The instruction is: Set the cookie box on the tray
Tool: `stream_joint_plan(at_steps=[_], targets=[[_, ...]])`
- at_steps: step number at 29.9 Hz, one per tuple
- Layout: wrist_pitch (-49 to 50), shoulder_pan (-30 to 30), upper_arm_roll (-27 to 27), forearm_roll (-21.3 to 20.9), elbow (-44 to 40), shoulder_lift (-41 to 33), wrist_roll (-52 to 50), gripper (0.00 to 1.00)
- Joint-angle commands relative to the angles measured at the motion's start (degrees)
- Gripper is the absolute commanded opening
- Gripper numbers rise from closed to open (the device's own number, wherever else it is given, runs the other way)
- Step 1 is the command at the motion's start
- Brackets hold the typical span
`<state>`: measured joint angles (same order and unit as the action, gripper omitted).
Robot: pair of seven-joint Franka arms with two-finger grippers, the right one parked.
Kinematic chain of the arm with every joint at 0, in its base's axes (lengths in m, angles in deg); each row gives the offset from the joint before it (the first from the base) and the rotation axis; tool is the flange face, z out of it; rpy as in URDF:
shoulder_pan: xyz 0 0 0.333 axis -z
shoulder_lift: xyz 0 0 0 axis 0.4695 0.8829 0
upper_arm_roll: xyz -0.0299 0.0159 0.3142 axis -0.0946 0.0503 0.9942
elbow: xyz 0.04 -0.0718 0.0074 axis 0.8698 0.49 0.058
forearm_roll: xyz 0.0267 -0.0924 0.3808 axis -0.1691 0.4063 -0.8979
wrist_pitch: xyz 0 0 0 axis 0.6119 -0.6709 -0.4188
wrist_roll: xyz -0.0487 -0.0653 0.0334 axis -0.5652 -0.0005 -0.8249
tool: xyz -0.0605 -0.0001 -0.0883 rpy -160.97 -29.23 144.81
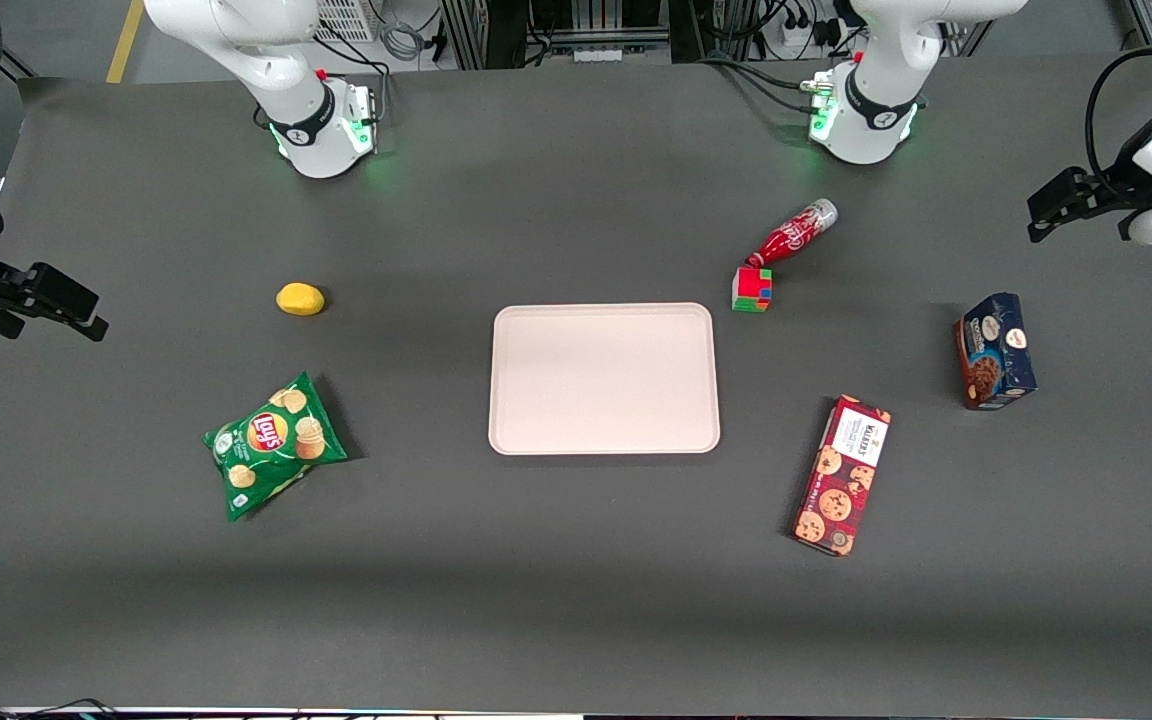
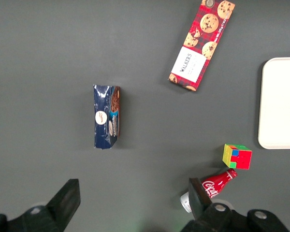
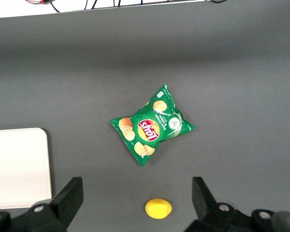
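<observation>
Tray sits mid-table, its rim clear all round, open dark surface between it and the cookie box, which stands at the tray's 3 o'clock, well apart, toward the working arm's end. Red box lies near, at the cookie box's 8 o'clock. Pincer hangs above the table, spread wide, holding nothing, cookie box untouched.

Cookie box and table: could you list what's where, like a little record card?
cookie box: on table, toward working arm's end, untouched
tray: mid-table, nothing on it
gripper: open, raised above the table near the cookie box, holding nothing
red box: nearer the front camera than the cookie box
bottle: lying beside puzzle cube
</observation>
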<state>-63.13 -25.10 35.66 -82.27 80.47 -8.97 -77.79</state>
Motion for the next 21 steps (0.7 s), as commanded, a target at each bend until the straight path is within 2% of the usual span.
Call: stream_joint_plan(at_steps=[1,21], targets=[[1.47,0.52,0.26,0.22,-1.44,0.27,0.79,1.00],[2.44,0.43,0.35,0.05,-1.79,0.18,0.97,1.00]])
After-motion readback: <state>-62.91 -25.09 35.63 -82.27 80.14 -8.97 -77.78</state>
